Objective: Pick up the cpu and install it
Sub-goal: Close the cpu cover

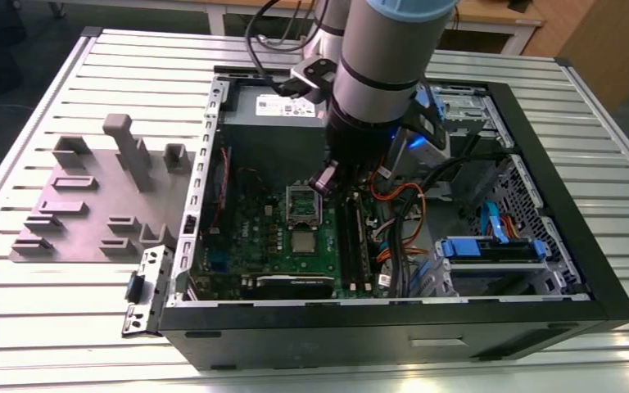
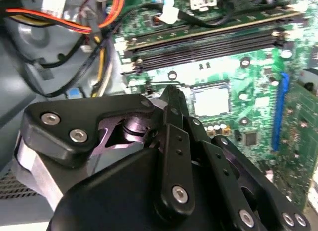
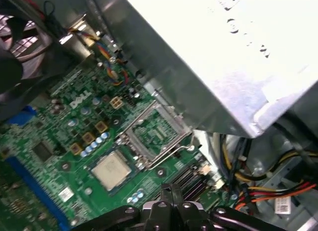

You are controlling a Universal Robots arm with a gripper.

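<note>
while i hold the arm over the open computer case (image 1: 576,304), the cpu (image 3: 111,169) reads as a small flat square, silvery-grey lid with a thin pale rim, lying flat on the green motherboard (image 3: 59,136) just beside the open socket frame (image 3: 156,134). gripper (image 3: 170,193) above the board; fingers together, nothing between them.

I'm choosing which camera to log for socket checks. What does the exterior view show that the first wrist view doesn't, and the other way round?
Exterior view: the whole open computer case on the slatted table, a grey fixture block at the exterior view's left, and the arm above the board.
First wrist view: the frame's wire lever and small tan components near the cpu.
Both: the green motherboard, the open socket frame, the cpu beside it.
</note>
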